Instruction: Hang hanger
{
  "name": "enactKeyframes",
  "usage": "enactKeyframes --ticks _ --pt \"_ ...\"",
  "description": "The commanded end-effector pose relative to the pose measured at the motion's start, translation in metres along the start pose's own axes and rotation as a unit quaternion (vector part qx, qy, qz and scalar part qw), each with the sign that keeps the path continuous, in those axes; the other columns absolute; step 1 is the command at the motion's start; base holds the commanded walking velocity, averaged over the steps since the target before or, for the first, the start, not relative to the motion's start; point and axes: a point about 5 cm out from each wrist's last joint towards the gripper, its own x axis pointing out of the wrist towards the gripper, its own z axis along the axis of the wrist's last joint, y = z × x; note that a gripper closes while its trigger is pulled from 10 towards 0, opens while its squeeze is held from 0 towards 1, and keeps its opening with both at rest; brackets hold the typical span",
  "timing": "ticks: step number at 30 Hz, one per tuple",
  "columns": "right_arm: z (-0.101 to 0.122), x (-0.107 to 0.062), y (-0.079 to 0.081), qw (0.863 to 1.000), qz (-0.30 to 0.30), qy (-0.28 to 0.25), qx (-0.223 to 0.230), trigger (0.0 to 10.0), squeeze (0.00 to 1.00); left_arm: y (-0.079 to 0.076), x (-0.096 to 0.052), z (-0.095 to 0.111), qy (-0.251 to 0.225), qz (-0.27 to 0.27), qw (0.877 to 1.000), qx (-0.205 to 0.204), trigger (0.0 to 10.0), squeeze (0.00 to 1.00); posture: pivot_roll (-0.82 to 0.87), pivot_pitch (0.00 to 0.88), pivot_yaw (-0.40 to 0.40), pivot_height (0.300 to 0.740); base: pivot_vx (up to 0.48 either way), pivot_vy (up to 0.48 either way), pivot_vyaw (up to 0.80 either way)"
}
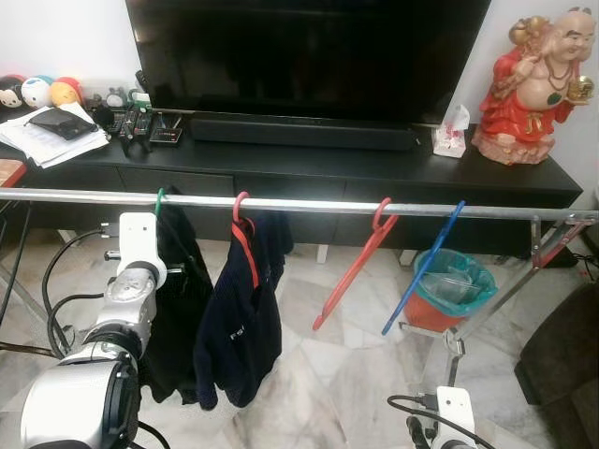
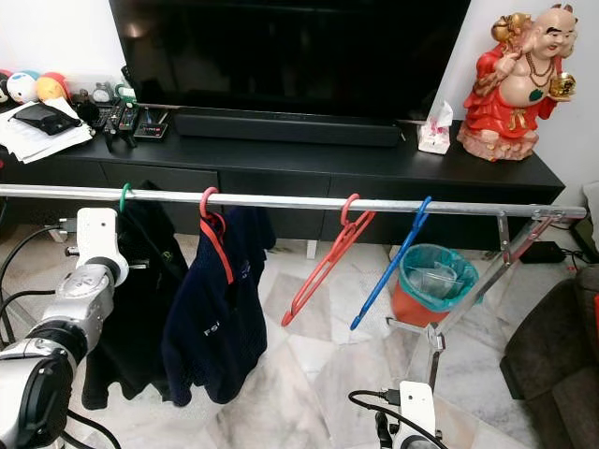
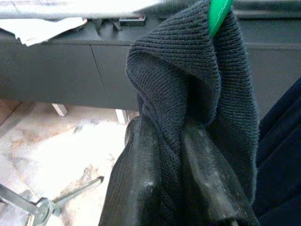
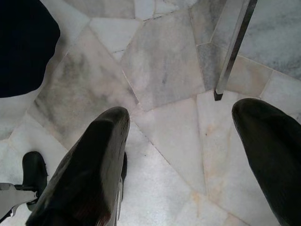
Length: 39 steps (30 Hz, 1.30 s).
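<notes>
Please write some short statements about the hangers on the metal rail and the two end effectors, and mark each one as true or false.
1. Four hangers hang on the long silver metal rail. True.
2. The thin blue plastic hanger carries a garment. False: it is bare, like the red plastic hanger beside it.
3. The left end effector pinches the black knitted garment below the green plastic hanger hook. True.
4. The right end effector holds a hanger. False: its fingers are apart above the marble floor, with nothing between them.
5. The dark navy garment hangs on a blue hanger. False: its hanger is red.
</notes>
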Motion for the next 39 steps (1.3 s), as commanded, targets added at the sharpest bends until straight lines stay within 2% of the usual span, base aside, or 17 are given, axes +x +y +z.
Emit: enactKeyframes --ticks 1,7,16,19,22,39 --pt "0.001 0.0 -0.004 1.0 -0.005 -0.004 0.0 10.0 0.0 0.003 0.001 0.012 -0.041 -0.012 0.999 0.008 10.0 0.0 0.03 0.0 -0.085 0.74 0.0 0.0 0.0" --pt "0.001 0.0 -0.002 1.0 -0.004 -0.005 0.003 10.0 0.0 0.01 -0.003 0.007 -0.048 -0.021 0.999 0.01 10.0 0.0 0.03 0.0 -0.08 0.74 0.0 0.0 0.0" --pt "0.002 0.0 -0.001 1.0 -0.006 -0.007 0.012 10.0 0.0 0.043 -0.011 0.006 -0.062 -0.018 0.998 0.019 10.0 0.0 0.05 0.0 -0.074 0.74 0.0 0.0 0.0" --pt "0.003 0.0 -0.001 1.0 -0.005 -0.008 0.011 10.0 0.0 0.048 -0.014 0.002 -0.063 -0.017 0.998 0.017 10.0 0.0 0.06 0.0 -0.078 0.74 0.0 0.0 0.0" --pt "0.004 0.001 -0.001 1.0 -0.005 -0.009 0.011 10.0 0.0 0.048 -0.017 -0.003 -0.062 -0.014 0.998 0.013 10.0 0.0 0.06 0.0 -0.08 0.74 0.0 0.0 0.0" --pt "0.006 0.001 -0.001 1.0 -0.003 -0.01 0.009 10.0 0.0 0.05 -0.02 -0.005 -0.068 -0.003 0.998 -0.002 10.0 0.0 0.06 0.0 -0.083 0.74 0.0 0.0 0.0"
